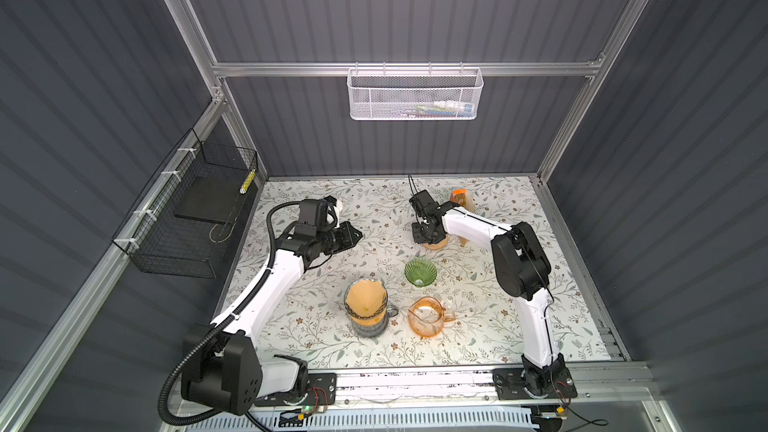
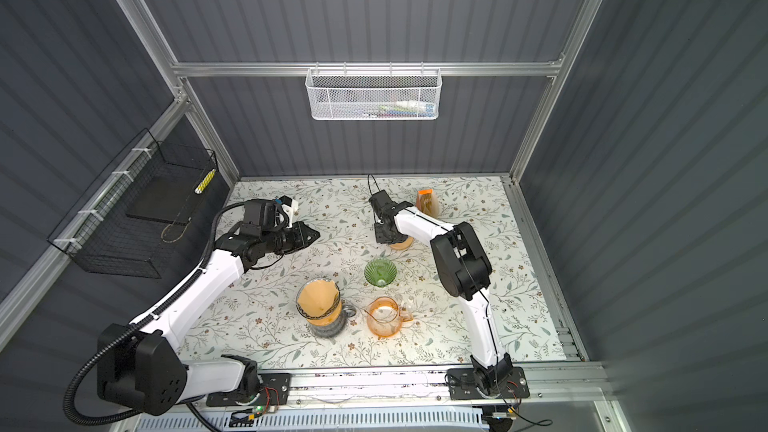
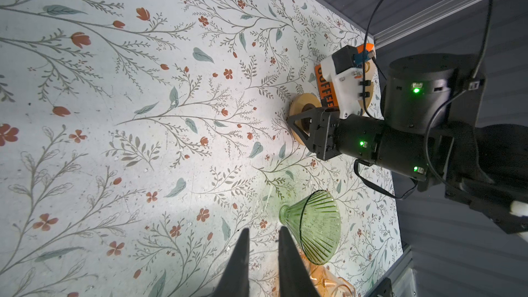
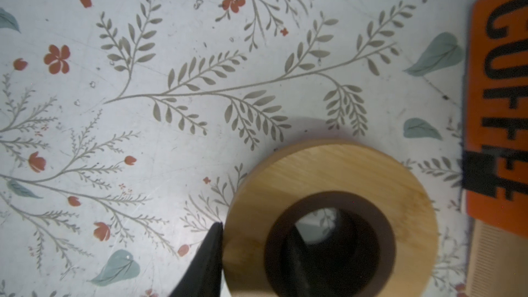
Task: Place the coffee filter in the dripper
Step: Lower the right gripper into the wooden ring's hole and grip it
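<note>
Far back on the floral table point(image 1: 490, 338), straddles the round wooden ring point(image 4: 328, 172) with the right gripper point(image 4: 254, 232); clamped or not, cannot tell. Holds the left gripper point(image 3: 264, 231) slightly parted, empty. Finds the brown paper filter point(image 1: 365, 300) inside the grey glass dripper point(image 1: 368, 328), front left.

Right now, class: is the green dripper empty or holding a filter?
Empty: the green dripper shows bare ribbed glass inside, with nothing in it.

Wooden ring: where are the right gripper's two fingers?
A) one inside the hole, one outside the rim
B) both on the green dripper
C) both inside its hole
A: the right gripper has one finger outside the rim of the wooden ring, one in its hole.
</note>
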You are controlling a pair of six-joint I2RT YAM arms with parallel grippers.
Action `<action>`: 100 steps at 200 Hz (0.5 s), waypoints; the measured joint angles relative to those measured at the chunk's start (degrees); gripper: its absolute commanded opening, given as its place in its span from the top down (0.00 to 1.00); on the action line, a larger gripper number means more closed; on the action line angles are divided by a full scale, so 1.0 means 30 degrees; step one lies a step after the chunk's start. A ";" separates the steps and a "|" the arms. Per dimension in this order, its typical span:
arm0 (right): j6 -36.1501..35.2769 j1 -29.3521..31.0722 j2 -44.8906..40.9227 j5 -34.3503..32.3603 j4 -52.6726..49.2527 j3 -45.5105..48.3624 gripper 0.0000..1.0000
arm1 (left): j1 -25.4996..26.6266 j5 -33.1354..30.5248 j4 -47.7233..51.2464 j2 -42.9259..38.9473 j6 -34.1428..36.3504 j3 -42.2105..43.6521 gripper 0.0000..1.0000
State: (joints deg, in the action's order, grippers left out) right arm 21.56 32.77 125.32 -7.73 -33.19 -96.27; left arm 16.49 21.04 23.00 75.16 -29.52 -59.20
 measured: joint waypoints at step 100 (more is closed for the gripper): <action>-0.0007 0.0299 -0.4685 0.0503 0.0189 0.1894 0.76 | 0.0029 0.0984 0.0481 -0.0685 0.0444 0.0000 0.79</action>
State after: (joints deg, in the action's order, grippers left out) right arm 21.54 33.67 111.26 -6.22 -32.62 -90.59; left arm 16.58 23.99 24.45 73.10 -28.18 -59.20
